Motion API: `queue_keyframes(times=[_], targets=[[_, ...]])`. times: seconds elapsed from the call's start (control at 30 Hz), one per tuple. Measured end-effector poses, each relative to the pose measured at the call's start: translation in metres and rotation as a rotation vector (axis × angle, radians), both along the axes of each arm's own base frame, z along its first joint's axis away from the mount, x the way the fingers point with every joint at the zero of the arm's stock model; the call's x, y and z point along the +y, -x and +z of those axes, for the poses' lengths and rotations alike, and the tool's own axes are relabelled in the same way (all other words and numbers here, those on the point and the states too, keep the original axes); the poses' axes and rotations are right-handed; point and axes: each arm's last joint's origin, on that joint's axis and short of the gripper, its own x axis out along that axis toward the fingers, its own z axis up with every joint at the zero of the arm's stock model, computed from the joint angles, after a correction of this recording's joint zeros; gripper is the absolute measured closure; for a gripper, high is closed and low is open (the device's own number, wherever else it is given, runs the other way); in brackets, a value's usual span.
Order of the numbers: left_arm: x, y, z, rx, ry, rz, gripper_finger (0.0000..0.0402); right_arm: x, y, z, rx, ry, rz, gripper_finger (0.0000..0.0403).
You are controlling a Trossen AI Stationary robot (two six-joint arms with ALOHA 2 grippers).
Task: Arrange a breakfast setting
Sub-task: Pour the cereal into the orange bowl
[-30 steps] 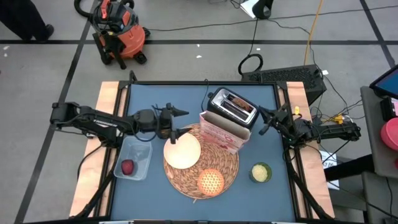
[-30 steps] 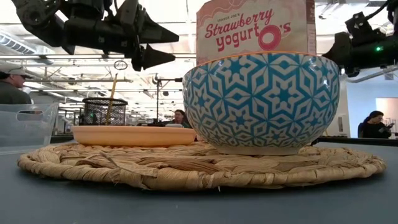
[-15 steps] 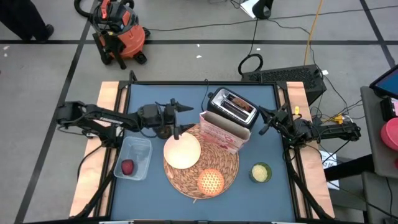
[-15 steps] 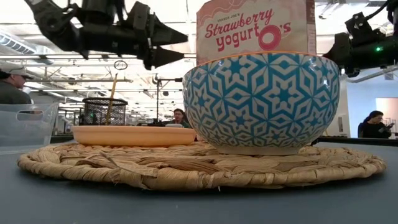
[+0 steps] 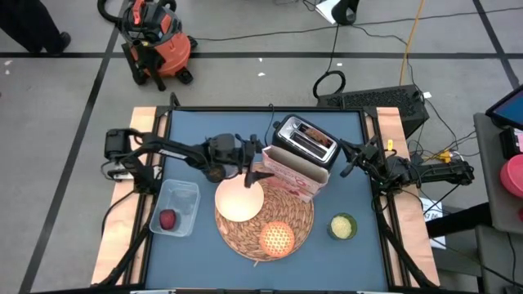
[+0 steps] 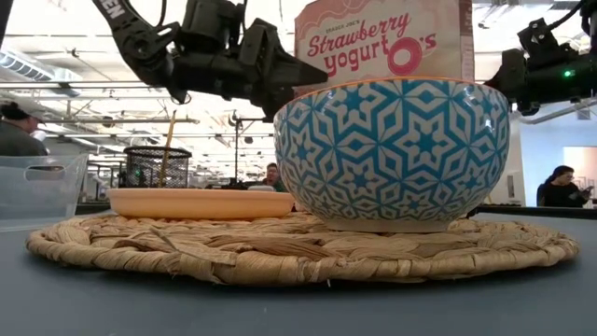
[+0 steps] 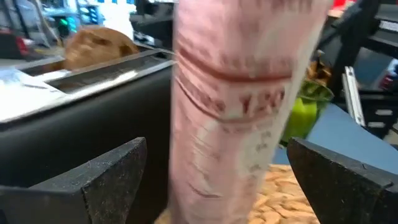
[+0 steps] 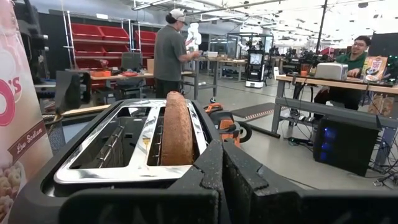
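Note:
The pink-white cereal box stands upright at the far edge of the round straw placemat, in front of the toaster. My left gripper is open and level at the box's left narrow end, one finger on either side with a gap to each. On the placemat sit the bowl, orange inside and blue-patterned outside, and the flat cream plate. The dark-red fruit lies in the clear tub. My right gripper waits shut at the table's right edge.
A black toaster with a slice of bread stands right behind the cereal box. A small green-yellow cup sits to the right of the placemat. People work in the room beyond the table.
My left gripper has travelled toward the table's right edge, sinking slightly, from beside the plate's far edge up to the cereal box. Its fingers have stayed open and now straddle the box's left end. Nothing else has moved.

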Motion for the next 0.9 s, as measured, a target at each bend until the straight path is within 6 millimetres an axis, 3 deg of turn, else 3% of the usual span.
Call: queue_keyframes(times=[0.3, 0.6, 0.9], targets=[[-0.001, -0.002, -0.001, 0.005, 0.066, 0.003, 0.0009, 0.0, 0.0, 0.0, 0.0, 0.0, 0.0, 0.0403], [-0.01, -0.004, -0.001, -0.004, 0.014, 0.087, 0.0009, 0.0, 0.0, 0.0, 0.0, 0.0, 0.0, 0.0403], [-0.021, -0.005, -0.001, -0.009, -0.044, 0.051, 0.0009, 0.0, 0.0, 0.0, 0.002, 0.002, 0.0, 0.0403]])
